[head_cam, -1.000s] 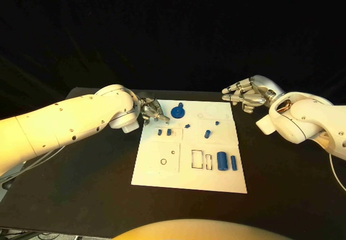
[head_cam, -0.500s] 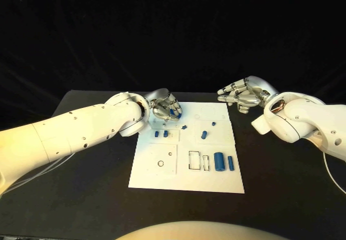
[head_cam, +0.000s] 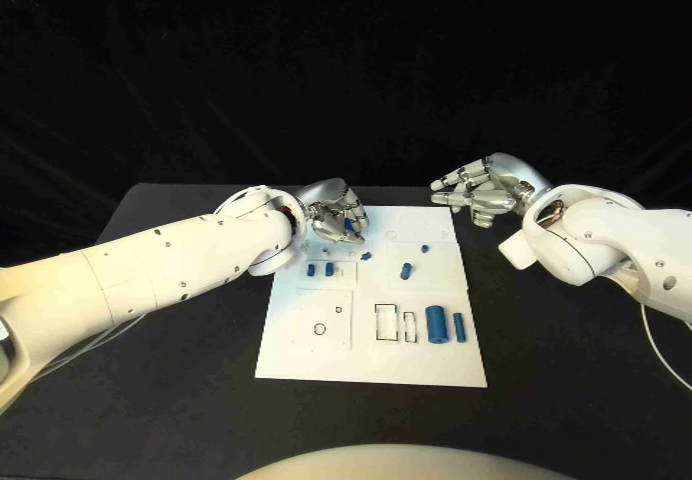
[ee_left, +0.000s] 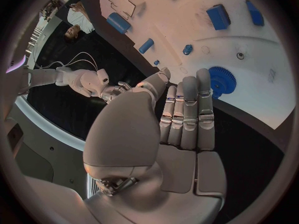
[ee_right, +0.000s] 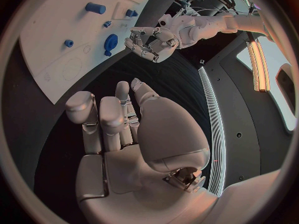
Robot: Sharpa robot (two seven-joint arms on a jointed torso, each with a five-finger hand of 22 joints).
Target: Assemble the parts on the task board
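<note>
The task is looking barely begun: blue parts (head_cam: 434, 325) are lying scattered on the board (head_cam: 369, 365), the left hand (head_cam: 333, 216) is hovering empty, fingers extended, just above the gear (ee_left: 222, 79), and the right hand (head_cam: 483, 189) is waiting loose beyond the board's far corner.

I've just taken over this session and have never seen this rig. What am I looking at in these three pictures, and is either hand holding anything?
It is a two-armed robot at a black table. One picture looks down from its head; the two round ones come from cameras behind each wrist. On the table lies the white task board, carrying small blue parts, among them two cylinders lying on their sides and a blue gear. The left hand hovers over the board's far left corner, fingers just above the gear, not gripping it. The right hand hangs beyond the board's far right corner, fingers spread, holding nothing.
</note>
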